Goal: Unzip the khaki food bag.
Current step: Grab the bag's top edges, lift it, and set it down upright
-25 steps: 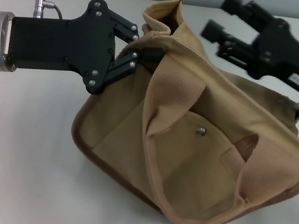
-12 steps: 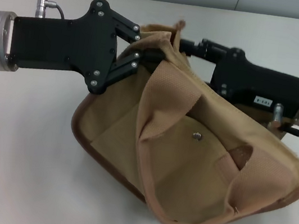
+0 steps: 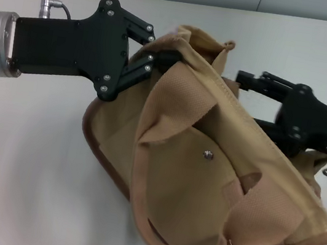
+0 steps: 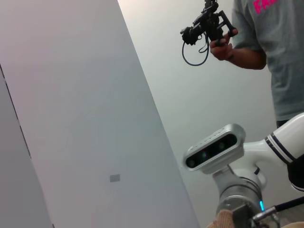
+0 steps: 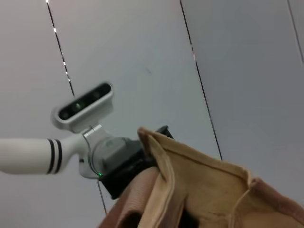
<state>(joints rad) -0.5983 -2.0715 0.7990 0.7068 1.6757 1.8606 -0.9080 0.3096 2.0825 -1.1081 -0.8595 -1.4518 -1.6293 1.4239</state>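
The khaki food bag (image 3: 202,191) lies tilted on the white table, front pocket up, with its snap button (image 3: 207,155) showing. One webbing handle (image 3: 177,97) flops over the front. My left gripper (image 3: 161,60) is shut on the bag's top rim at its left end and holds it up. My right gripper (image 3: 249,100) is at the right side of the bag's mouth, its two fingers apart; the lower one is partly hidden behind the fabric. The zipper is hidden. The right wrist view shows the bag's rim (image 5: 190,171) and the left gripper's body (image 5: 121,166).
The white table (image 3: 19,168) runs all around the bag, with a grey wall behind. The left wrist view shows a wall, my right wrist camera (image 4: 213,149) and a person (image 4: 270,42) holding a device.
My right gripper has moved right, away from the bag's left top corner, and turned. The bag's mouth has spread and the bag has swung lower right. My left gripper holds still.
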